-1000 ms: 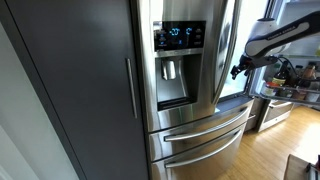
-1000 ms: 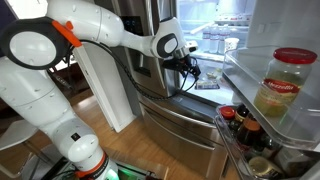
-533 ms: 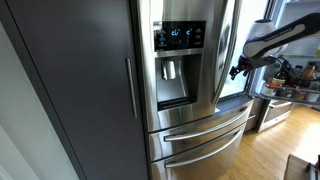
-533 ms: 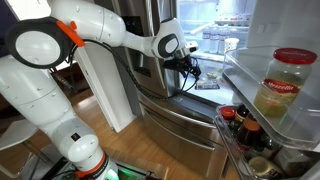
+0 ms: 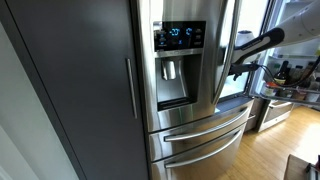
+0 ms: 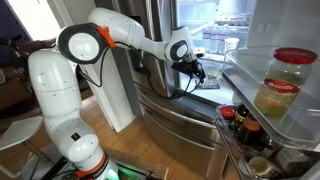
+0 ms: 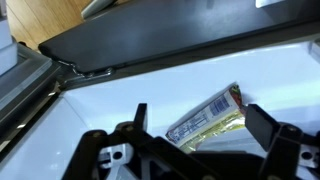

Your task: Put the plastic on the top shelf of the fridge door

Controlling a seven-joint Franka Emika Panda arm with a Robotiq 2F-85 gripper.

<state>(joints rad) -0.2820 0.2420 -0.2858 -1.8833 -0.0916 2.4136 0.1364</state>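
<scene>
Jaws spread wide on the gripper (image 7: 197, 135) in the wrist view, and the silver-and-blue plastic wrapper (image 7: 206, 118) lies flat between them on the white fridge shelf (image 7: 120, 95), not pinched. In an exterior view the open fridge door (image 6: 285, 20) stands right, a red-lidded glass jar (image 6: 282, 85) in its clear shelf

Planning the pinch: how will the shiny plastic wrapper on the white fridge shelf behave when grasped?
The plastic wrapper looks thin and flat, so probably light and floppy, crumpling rather than holding shape. Its glossy film lies on the smooth white shelf, so it may skid if nudged. Flat as it lies, it should not roll.
</scene>
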